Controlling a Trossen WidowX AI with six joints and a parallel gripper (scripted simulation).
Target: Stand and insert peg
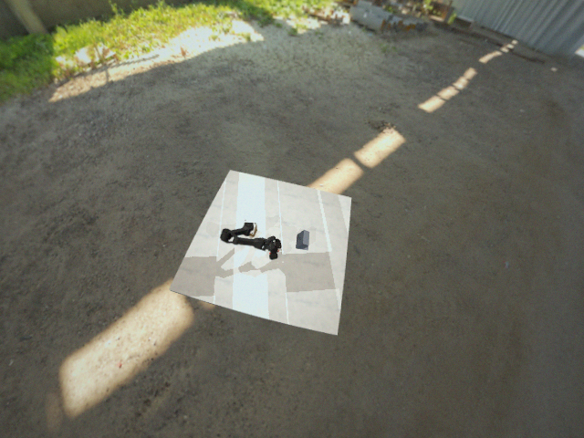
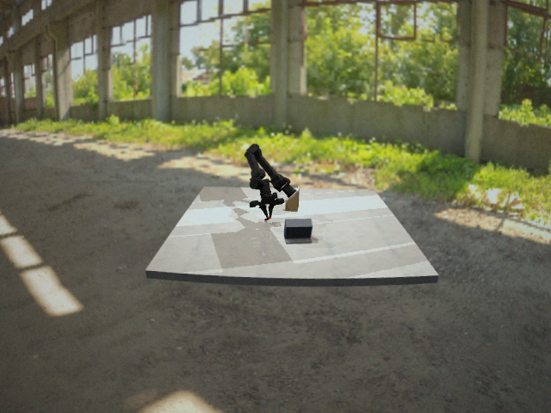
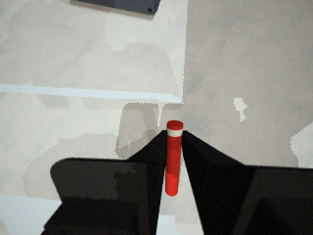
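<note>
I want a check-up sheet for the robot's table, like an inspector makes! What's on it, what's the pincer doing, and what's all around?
Surface: pale table with grey patches and white stripes, sitting on dirt ground.
Job's things: red peg with a white band near the end closer to the wrist camera; dark panel on the table, apart from the peg, its hole not seen in the wrist view.
Clutter: nothing seen.
Pincer: pincer shut on the peg, pointing down at the table; the views don't show whether the peg touches the table.
Cables: nothing seen.
Surroundings: concrete pillars, low wall, grass and trees; sun patches on the ground.
</note>
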